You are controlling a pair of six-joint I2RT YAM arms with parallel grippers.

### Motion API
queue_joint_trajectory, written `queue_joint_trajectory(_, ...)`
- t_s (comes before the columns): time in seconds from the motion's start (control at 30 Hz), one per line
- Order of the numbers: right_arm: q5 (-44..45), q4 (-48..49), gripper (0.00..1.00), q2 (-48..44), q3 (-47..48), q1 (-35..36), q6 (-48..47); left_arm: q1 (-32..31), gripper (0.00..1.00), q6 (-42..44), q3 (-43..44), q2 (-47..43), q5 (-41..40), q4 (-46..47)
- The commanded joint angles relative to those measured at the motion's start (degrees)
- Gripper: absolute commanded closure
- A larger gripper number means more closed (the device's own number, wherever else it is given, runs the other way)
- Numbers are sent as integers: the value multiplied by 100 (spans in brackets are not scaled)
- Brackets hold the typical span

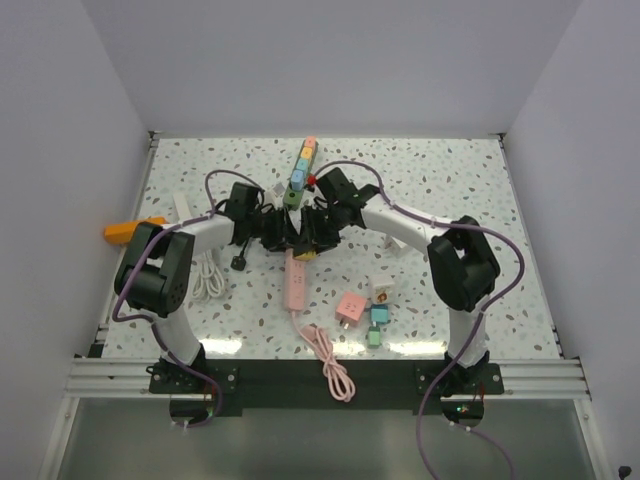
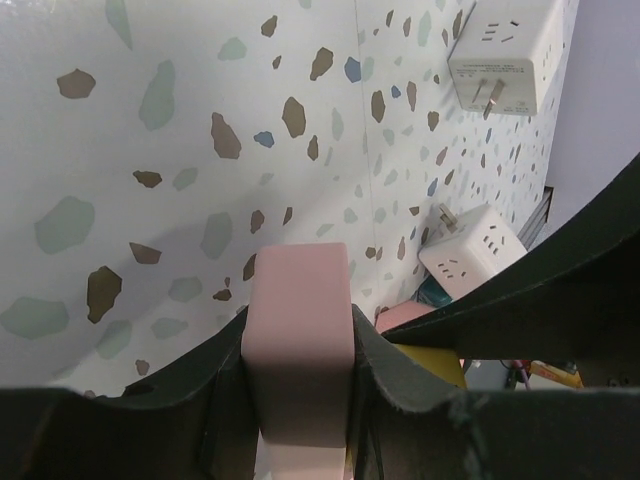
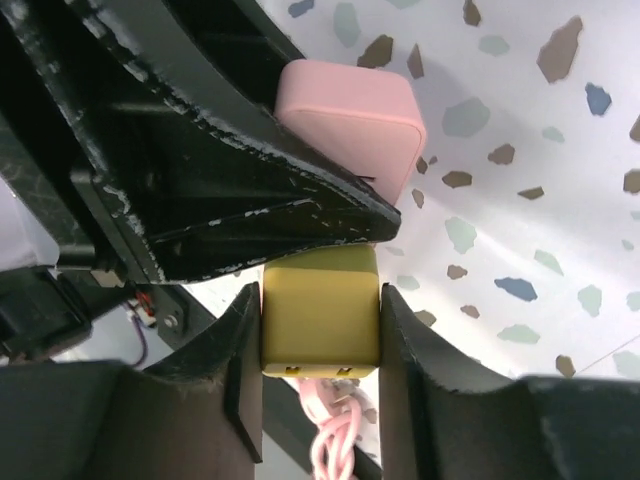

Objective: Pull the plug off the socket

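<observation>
Yellow plug (image 3: 320, 310) sits at the far end of the pink socket strip (image 2: 298, 330), in the middle of the speckled table (image 1: 450, 180), right where my two arms meet. My right claw (image 3: 320, 335) is pinching it, with a dark finger (image 3: 240, 350) pressed flat against each side face and no gap showing. My left claw (image 2: 298, 360) is clamped across the pink strip just behind the plug and hugs both of its long sides, so my two grips nearly touch. One left finger lies over the seam, so I cannot tell how deep the plug sits in the socket. The strip's pink cord (image 1: 335, 365) curls towards the near edge between my bases. Two white adapters (image 2: 497, 62) lie on the table beyond my left claw, well apart from the strip. A multicoloured power strip (image 1: 300, 170) lies farther back, and a small pink cube (image 1: 349, 307) rests to the right of the pink strip.
</observation>
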Motion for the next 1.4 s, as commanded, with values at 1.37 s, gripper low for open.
queue_joint_trajectory(1.37,1990,-1446,61,-1008,-1373,-1259,-580,3465,100,1427,1853,-1496,-2431,-3454)
